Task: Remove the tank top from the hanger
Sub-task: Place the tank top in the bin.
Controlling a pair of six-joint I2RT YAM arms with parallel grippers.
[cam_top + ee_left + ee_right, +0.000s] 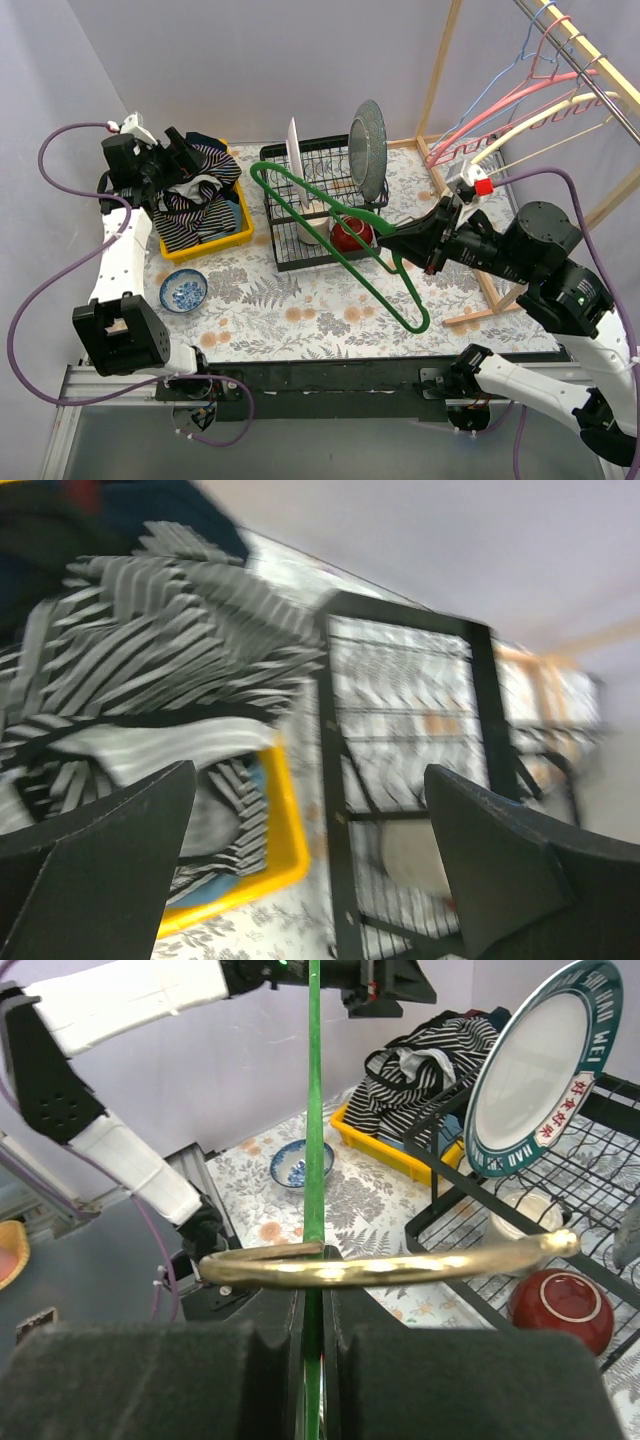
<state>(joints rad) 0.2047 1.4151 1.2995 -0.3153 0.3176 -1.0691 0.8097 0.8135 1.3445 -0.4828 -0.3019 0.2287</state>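
Two things could undo this, as I judge it. The green hanger (313,1110) is bare and clenched in the right gripper (402,240), and it reaches across the dish rack (275,215) towards the table's far left. A careless swing would clip the upright plate (367,140) or the red bowl (350,235). Its far tip is near the yellow bin (247,226), so a push leftward might hook a strap again.

The tank top (195,200) lies heaped in that bin at the far left corner, clear of the hanger. The left gripper (175,160) hangs just over it with fingers spread wide and nothing between them. If I lift out low, a finger could catch the cloth and drag it over the bin's rim.

For room, the far edge is crowded by bin and rack, and the right edge is fenced by the wooden rail frame (480,290) with its spare hangers. The near middle of the table, between the blue bowl (184,292) and the frame's foot, is the open ground, and I would bring the hanger that way.
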